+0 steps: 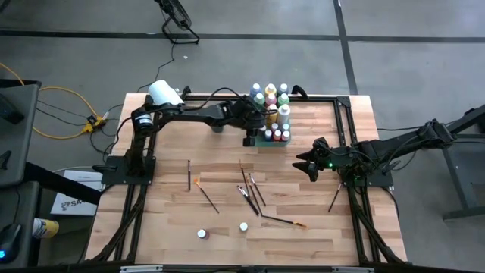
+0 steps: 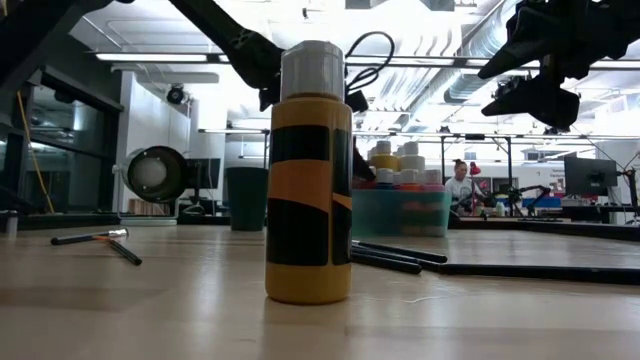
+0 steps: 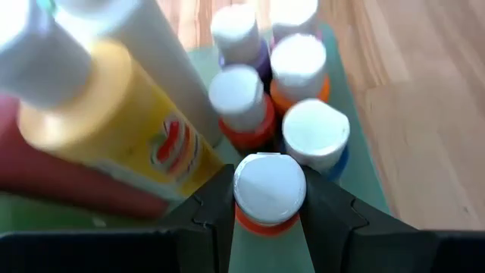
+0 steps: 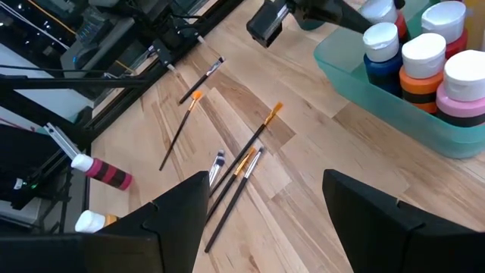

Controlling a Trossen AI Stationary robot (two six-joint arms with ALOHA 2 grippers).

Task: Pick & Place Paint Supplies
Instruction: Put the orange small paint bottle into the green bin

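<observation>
The left gripper reaches over the green tray at the far middle of the surface, its fingers closed on either side of a small orange-red bottle with a white cap, set at the tray's near edge among the other paint bottles. The step in hand looks like the placing of this bottle into the tray; whether its base already rests on the tray floor cannot be told. The next move probably calls for opening the fingers and lifting straight up, clear of the neighbouring caps and the tilted yellow bottle just beside it.

The right gripper hovers at the right of the surface with its fingers spread wide and empty. Several paintbrushes lie scattered across the middle of the surface, one more brush near the right rail, and two loose bottles stand toward the near edge, all not yet collected.
</observation>
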